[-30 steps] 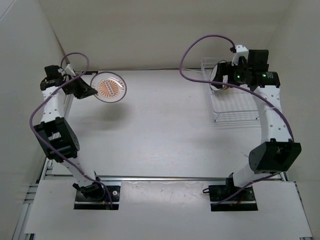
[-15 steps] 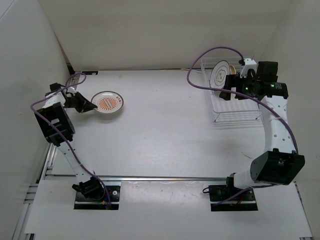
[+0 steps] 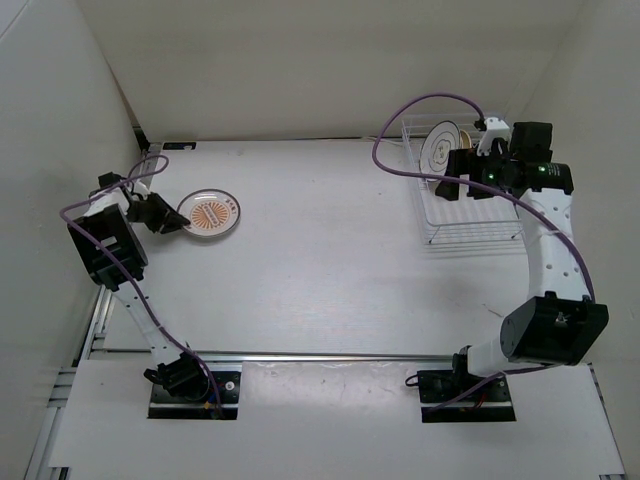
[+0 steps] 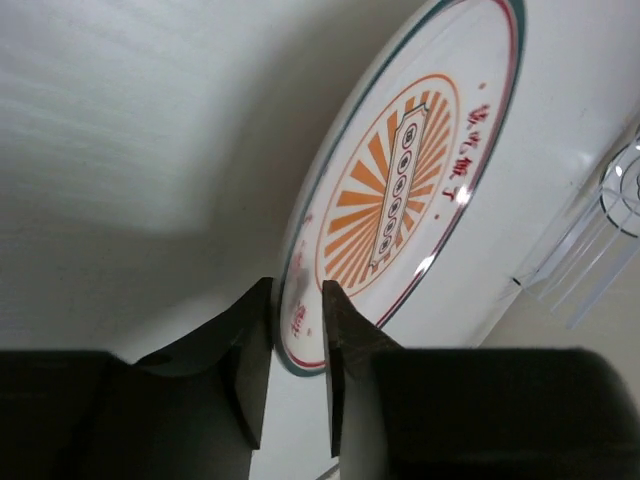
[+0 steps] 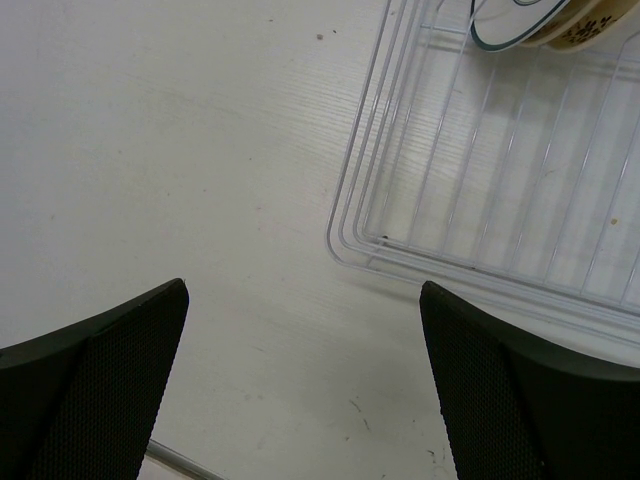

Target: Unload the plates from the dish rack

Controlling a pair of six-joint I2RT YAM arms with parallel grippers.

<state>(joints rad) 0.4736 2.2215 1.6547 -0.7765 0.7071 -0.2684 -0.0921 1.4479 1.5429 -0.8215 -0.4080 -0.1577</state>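
Observation:
My left gripper is opening around the near rim of the white plate with the orange radial pattern, low over the far left of the table. In the left wrist view the plate is tilted and its rim sits between the fingers of the left gripper. The white wire dish rack stands at the far right. The pale grey plate stands upright at its far end, with the tan plate just behind it. My right gripper is open and empty above the rack's near left corner.
White walls close in on the left, back and right. Purple cables loop over both arms. The near half of the rack holds nothing. A metal rail runs along the table's near edge.
My left gripper has carried the orange plate lower and a little to the left, from well above the table a second ago. The right gripper sank a little and shifted sideways.

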